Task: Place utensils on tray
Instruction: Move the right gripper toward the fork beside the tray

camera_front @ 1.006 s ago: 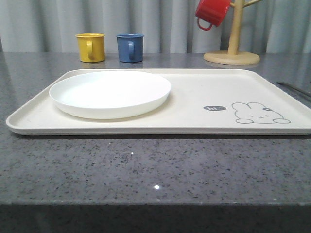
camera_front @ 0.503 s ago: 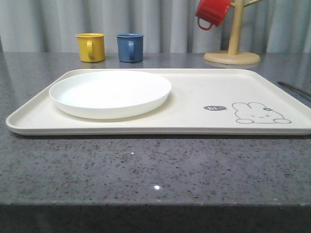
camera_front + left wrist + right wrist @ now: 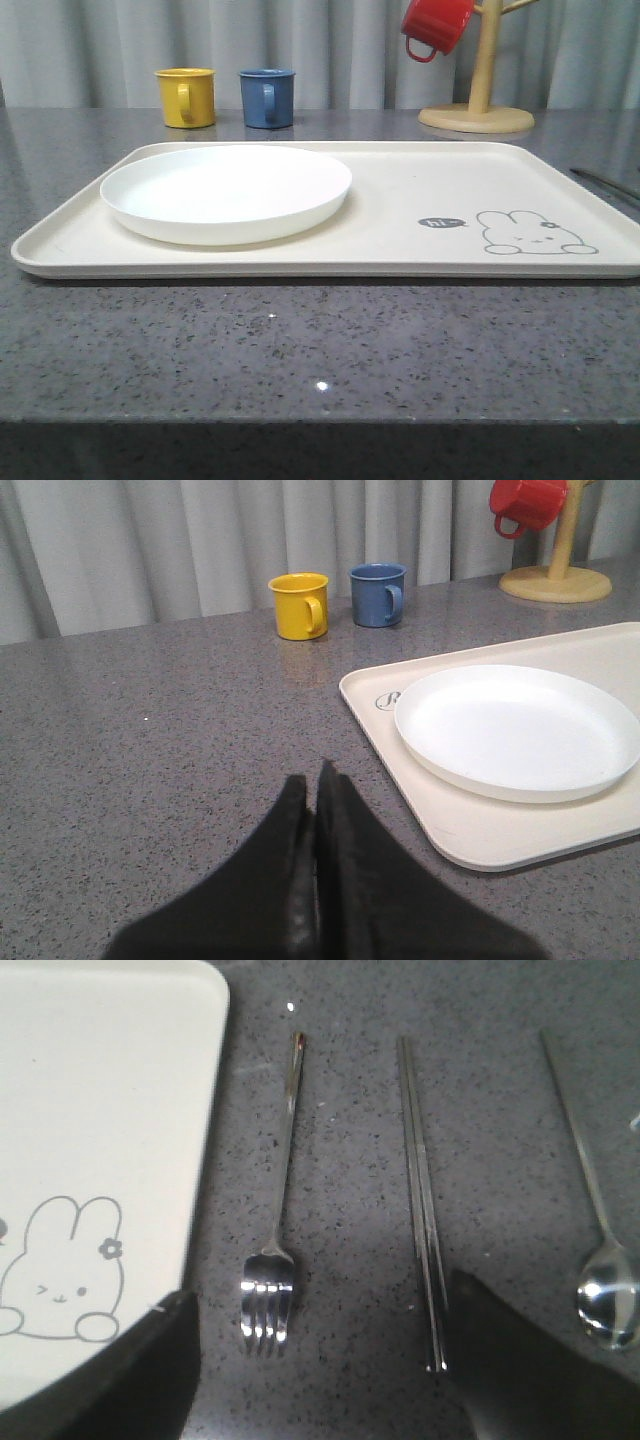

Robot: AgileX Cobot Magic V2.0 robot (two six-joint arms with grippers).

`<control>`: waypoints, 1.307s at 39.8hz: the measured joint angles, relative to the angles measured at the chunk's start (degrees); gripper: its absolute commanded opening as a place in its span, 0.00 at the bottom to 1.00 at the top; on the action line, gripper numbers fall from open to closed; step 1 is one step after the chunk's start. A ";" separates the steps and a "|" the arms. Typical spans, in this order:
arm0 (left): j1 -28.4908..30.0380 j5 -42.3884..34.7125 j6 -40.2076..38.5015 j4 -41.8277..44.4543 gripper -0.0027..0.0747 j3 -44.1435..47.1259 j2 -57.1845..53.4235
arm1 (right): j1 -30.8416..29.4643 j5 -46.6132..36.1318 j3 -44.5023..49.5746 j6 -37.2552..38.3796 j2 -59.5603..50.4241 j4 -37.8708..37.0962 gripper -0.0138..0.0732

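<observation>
The cream tray (image 3: 400, 190) with its grey rabbit drawing lies across the grey table; its corner is also in the right wrist view as the tray (image 3: 100, 1110). Beside that corner on the stone lie the silver utensils: a fork (image 3: 280, 1200), a pair of chopsticks (image 3: 421, 1200) and a spoon (image 3: 592, 1210), side by side. My right gripper (image 3: 320, 1360) hovers above them, open, with the fork's tines and the chopstick ends between its fingers. My left gripper (image 3: 313, 785) is shut and empty over bare table to the left of the tray (image 3: 480, 830).
A round white plate (image 3: 226, 192) rests on the tray's left half. A yellow mug (image 3: 186, 97) and a blue mug (image 3: 267, 97) stand behind it. A wooden mug tree (image 3: 478, 105) with a red mug (image 3: 436, 25) stands at the back right.
</observation>
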 measured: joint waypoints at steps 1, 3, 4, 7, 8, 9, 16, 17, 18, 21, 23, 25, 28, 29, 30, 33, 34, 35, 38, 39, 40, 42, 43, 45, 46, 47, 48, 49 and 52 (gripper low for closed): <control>0.00 0.00 0.00 0.00 0.01 0.00 0.00 | 0.00 0.17 -1.05 0.00 2.02 0.00 0.74; 0.00 0.00 0.00 0.00 0.01 0.00 0.00 | 0.00 0.82 -2.63 0.00 4.82 0.00 0.67; 0.00 0.00 0.00 0.00 0.01 0.00 0.00 | 0.00 1.02 -3.65 0.00 6.57 0.00 0.66; 0.00 0.00 -0.10 0.00 0.01 0.00 0.00 | 0.00 1.75 -6.29 0.00 10.60 0.00 0.60; 0.00 0.00 -0.10 0.00 0.01 0.00 0.00 | 0.00 2.20 -6.97 0.00 12.07 0.00 0.60; 0.00 0.00 -0.10 0.00 0.01 0.00 0.00 | 0.00 2.37 -7.89 0.00 13.14 0.00 0.60; 0.00 0.00 -0.10 0.00 0.01 0.00 0.00 | 0.72 3.75 -12.42 -0.04 20.45 -0.10 0.60; 0.00 0.00 -0.10 0.00 0.01 0.00 0.00 | 1.06 3.75 -12.87 -0.14 21.20 -0.21 0.60; 0.00 0.00 -0.10 0.00 0.01 0.00 0.00 | 1.41 3.79 -13.34 -0.14 21.94 -0.21 0.60; 0.00 0.00 -0.10 0.00 0.01 0.00 0.00 | 2.49 3.89 -14.80 -0.14 24.53 -0.21 0.60; 0.00 0.00 -0.10 0.00 0.01 0.00 0.00 | 2.97 3.89 -15.58 -0.14 26.03 -0.21 0.60; 0.00 0.00 -0.10 0.00 0.01 0.00 0.00 | 3.27 3.89 -16.20 -0.14 27.36 -0.09 0.60; 0.00 0.00 -0.10 0.00 0.01 0.00 0.00 | 3.37 3.89 -16.64 -0.14 29.09 -0.10 0.60; 0.00 0.00 -0.10 0.00 0.01 0.00 0.00 | 3.37 3.89 -16.73 -0.14 29.50 -0.10 0.60; 0.00 0.00 -0.10 0.00 0.01 0.00 0.00 | 3.37 3.89 -16.73 -0.14 30.04 -0.10 0.60; 0.00 0.00 -0.10 0.00 0.01 0.00 0.00 | 3.37 3.89 -16.77 -0.14 31.42 -0.02 0.60; 0.00 0.00 -0.10 0.00 0.01 0.00 0.00 | 3.37 3.89 -16.87 -0.14 31.96 -0.02 0.60; 0.00 0.00 -0.10 0.00 0.01 0.00 0.00 | 3.37 3.89 -16.87 -0.14 32.34 -0.02 0.60; 0.00 0.00 -0.10 0.00 0.01 0.00 0.00 | 3.37 3.89 -16.87 -0.14 33.47 -0.02 0.60; 0.00 0.00 -0.10 0.00 0.01 0.00 0.00 | 3.37 3.89 -16.87 -0.14 33.88 -0.02 0.60; 0.00 0.00 -0.10 0.00 0.01 0.00 0.00 | 3.37 3.89 -16.87 -0.14 34.21 0.02 0.60; 0.00 0.00 -0.10 0.00 0.01 0.00 0.00 | 3.37 3.89 -17.00 -0.14 34.87 0.11 0.60; 0.00 0.00 -0.10 0.00 0.01 0.00 0.00 | 3.37 3.89 -17.00 -0.18 35.16 0.11 0.60; 0.00 0.00 -0.10 0.00 0.01 0.00 0.00 | 3.37 3.89 -17.04 -0.18 35.80 0.11 0.58; 0.00 0.00 -0.10 0.00 0.01 0.00 0.00 | 3.37 3.89 -17.04 -0.18 36.09 0.11 0.55; 0.00 0.00 -0.10 0.00 0.01 0.00 0.00 | 3.37 4.01 -17.16 -0.18 36.21 0.11 0.52; 0.00 0.00 -0.10 0.00 0.01 0.00 0.00 | 3.37 4.01 -17.14 -0.18 36.21 0.11 0.49; 0.00 0.00 -0.10 0.00 0.01 0.00 0.00 | 3.37 4.01 -17.14 -0.18 36.21 0.11 0.45; 0.00 0.00 -0.10 0.00 0.01 0.00 0.00 | 3.37 4.01 -17.14 -0.27 36.21 0.11 0.34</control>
